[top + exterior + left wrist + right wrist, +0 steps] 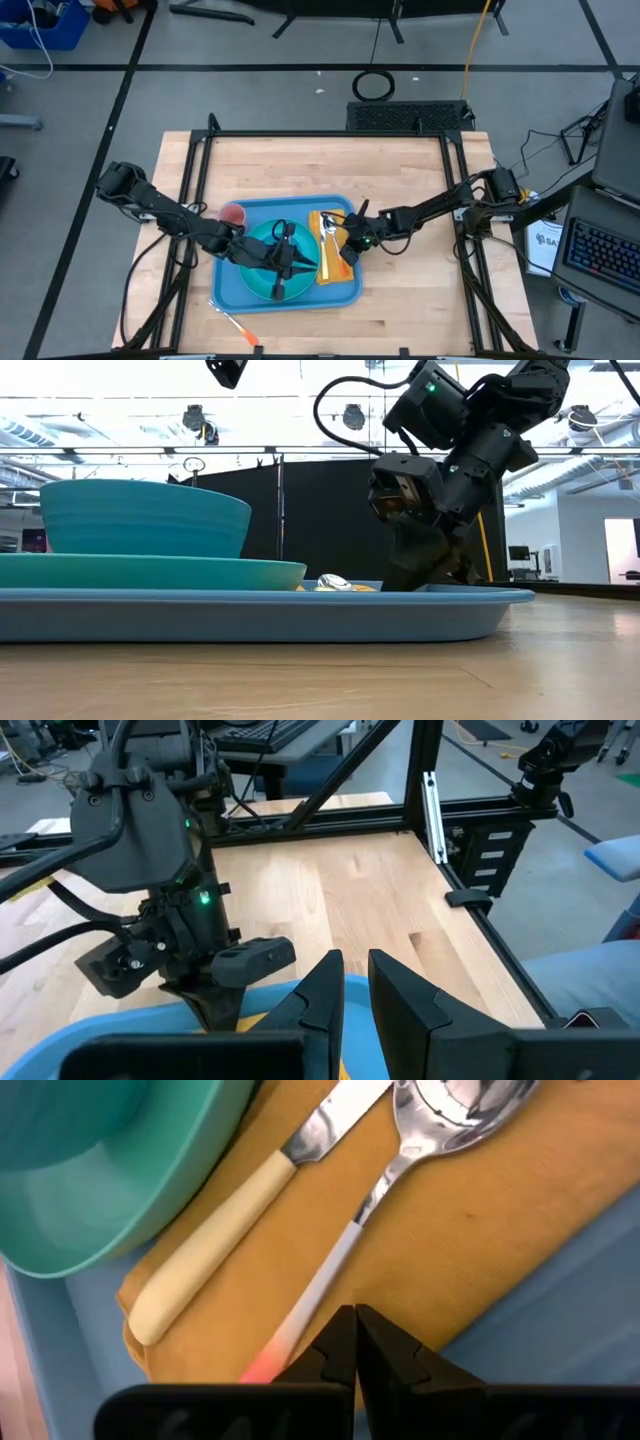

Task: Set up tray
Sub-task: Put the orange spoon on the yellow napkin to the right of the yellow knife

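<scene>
Looking straight down, the high view shows a wooden table (400, 170) with a blue tray (225, 290) lying near its front edge, between the two dark arms. On the table in front of the tray's left corner lies a thin orange-tipped utensil (238, 328), which is too small to identify. On the tray, from left to right, sit a small pink cup (232, 214), a teal bowl (255, 262) on a cyan plate (250, 285), and a mustard-yellow napkin (330, 268).

The left gripper (283, 283) hangs over the bowl; its fingers stand slightly apart and hold nothing, as the left wrist view shows. The right gripper (350, 252) is down at the napkin's right edge with its fingers pressed together, empty.

The low view alone shows how things stack: the bowl (145, 515) stands on the plate (150, 572) inside the tray's (260, 615) raised rim, with a spoon bowl (333, 582) just peeking over the rim. The left gripper is mostly out of that picture.

Only the right wrist view makes the cutlery clear: a cream-handled knife (215, 1245) and a spoon (400, 1170) with a pale handle ending in an orange-red tip lie side by side on the napkin (480, 1270), next to the plate's rim. The closed fingertips (340, 1350) sit right at the spoon's tip; whether they touch it cannot be told. The knife blade and the spoon bowl are cut off at the picture's edge.
</scene>
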Robot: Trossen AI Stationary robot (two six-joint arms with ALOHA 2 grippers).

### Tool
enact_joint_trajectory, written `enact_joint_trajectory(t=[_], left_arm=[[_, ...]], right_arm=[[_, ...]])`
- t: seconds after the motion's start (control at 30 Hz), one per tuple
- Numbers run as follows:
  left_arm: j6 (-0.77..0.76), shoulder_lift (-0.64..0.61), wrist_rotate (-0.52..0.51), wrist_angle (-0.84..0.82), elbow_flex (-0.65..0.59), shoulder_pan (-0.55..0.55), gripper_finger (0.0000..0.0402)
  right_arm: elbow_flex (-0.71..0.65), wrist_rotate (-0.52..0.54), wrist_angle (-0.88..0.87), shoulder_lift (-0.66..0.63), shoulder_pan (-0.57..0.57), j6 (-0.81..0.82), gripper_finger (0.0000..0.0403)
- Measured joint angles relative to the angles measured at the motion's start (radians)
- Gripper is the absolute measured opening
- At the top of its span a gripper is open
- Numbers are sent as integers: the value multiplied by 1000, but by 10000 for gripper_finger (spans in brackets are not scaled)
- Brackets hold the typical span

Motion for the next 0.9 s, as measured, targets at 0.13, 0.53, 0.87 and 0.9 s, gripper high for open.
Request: enact_joint_trajectory(t=[0.13, 0.53, 0.87, 0.9], left_arm=[[0, 0, 0, 0, 0, 0, 53], [1, 0, 0, 1, 0, 0, 53], [2, 0, 0, 0, 0, 0, 53], [2, 0, 0, 0, 0, 0, 53]], right_arm=[[-1, -1, 6, 0, 0, -1, 0], [-1, -54, 65, 2, 6, -8, 0], [-2, -2, 46, 2, 7, 20, 0], [-2, -1, 47, 2, 7, 22, 0]])
